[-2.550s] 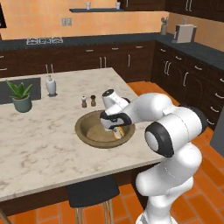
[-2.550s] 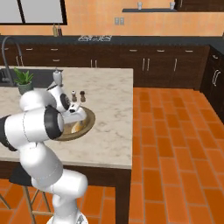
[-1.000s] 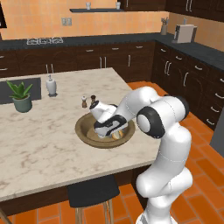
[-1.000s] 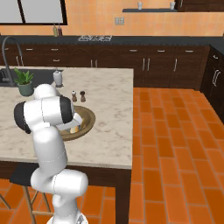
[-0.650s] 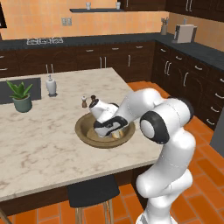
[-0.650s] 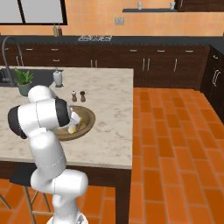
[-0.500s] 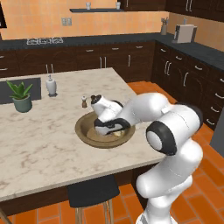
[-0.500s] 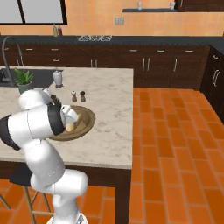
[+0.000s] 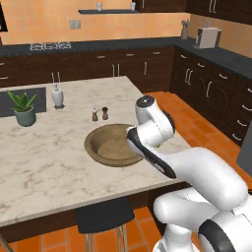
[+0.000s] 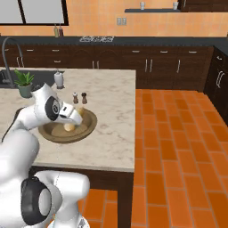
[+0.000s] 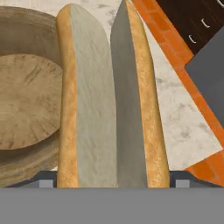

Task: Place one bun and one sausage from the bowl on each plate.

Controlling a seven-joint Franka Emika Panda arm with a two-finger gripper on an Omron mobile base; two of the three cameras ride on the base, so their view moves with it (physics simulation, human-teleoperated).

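Observation:
A split tan bun (image 11: 87, 109) runs up the middle of the hand view, its pale cut faces towards the camera. My gripper (image 11: 113, 179) is shut on the bun, with a finger tip against each side of it. To the left and below lies the olive-brown wooden bowl (image 11: 26, 105); the part of its floor that shows is bare. In the right base view the gripper (image 10: 75, 118) hangs over the bowl (image 10: 91, 122) with tan bread just under it. The arm covers the right side of the bowl (image 9: 106, 145) in the left base view. The sausage and the plate are out of view.
Salt and pepper shakers (image 9: 99, 114) stand just behind the bowl. A potted plant (image 9: 23, 108) and a white bottle (image 9: 57, 96) sit at the counter's far left. The counter edge (image 11: 197, 144) and the orange tile floor lie to the right. A dark stool (image 9: 103, 216) stands at the front.
The hand has come up out of the bowl's middle and moved towards its right side, carrying the bun. The arm has swung in front of the bowl.

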